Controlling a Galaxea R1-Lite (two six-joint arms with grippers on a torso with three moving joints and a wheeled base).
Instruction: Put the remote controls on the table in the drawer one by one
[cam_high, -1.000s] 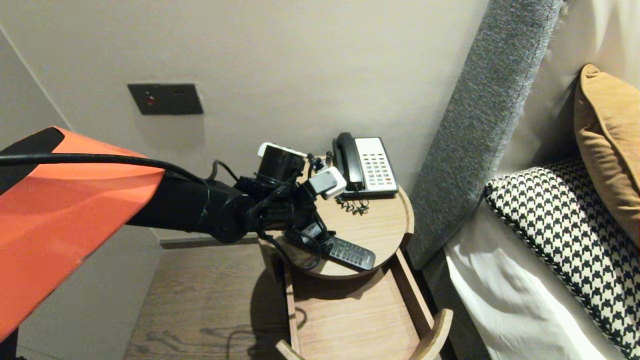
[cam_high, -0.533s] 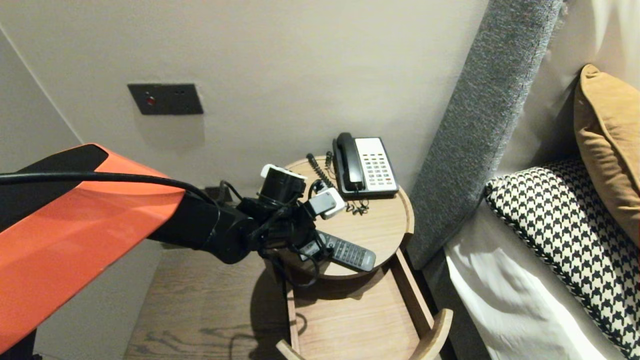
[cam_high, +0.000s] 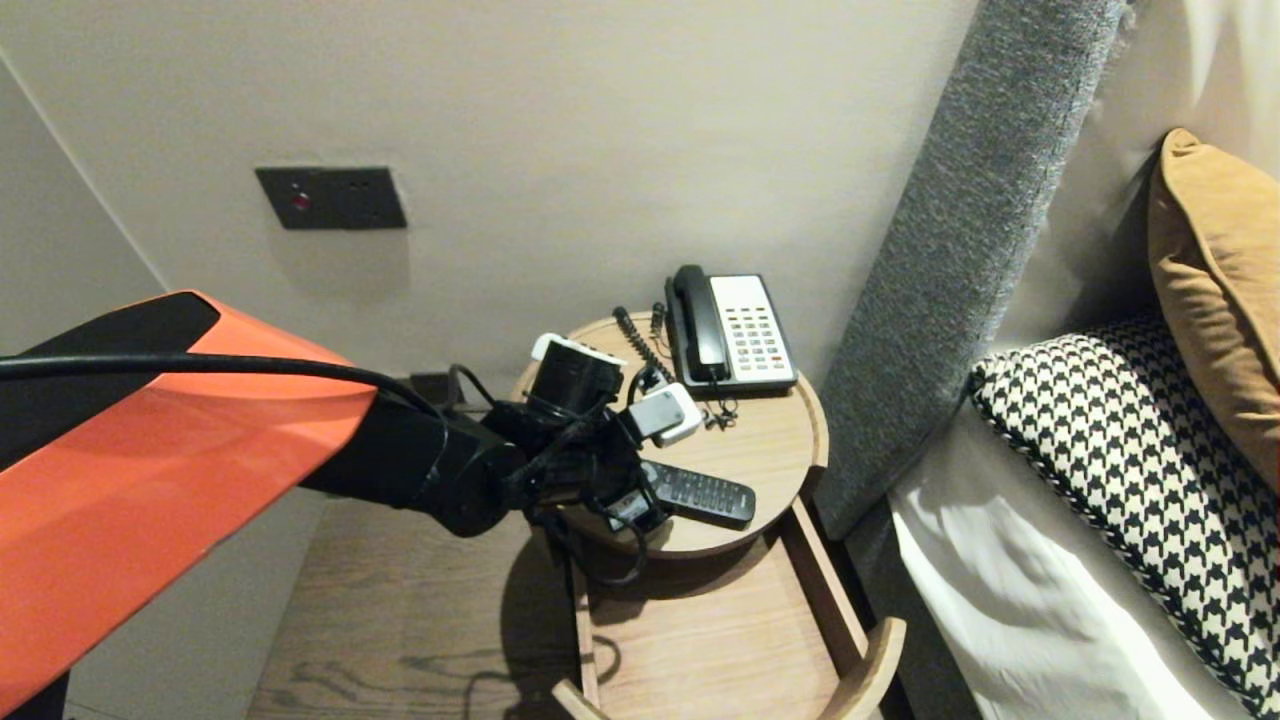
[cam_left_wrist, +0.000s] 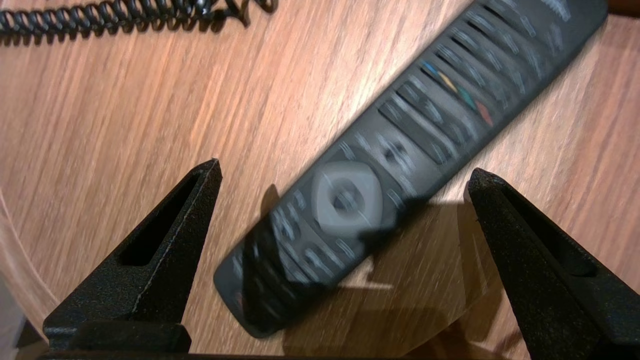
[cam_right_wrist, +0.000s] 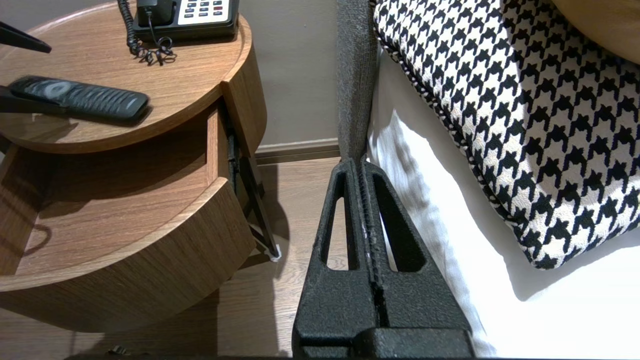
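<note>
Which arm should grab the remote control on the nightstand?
Left. The left gripper hangs open right over the remote control, a finger on each side; the right gripper is shut, off by the bed.

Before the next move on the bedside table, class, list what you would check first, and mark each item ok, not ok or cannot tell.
1. Jaws of the left gripper open: ok, they stand wide.
2. The remote control sits between the fingers: ok, its round-pad end lies there.
3. Remote square to the jaws: not ok, it lies slantwise.
4. Remote flat on the bedside table: ok.
5. The coiled telephone cord is clear of the fingers: ok, well apart.
6. Fingers low enough to grip: cannot tell.
7. The right gripper is out of the way: ok, shut, beside the bed.
</note>
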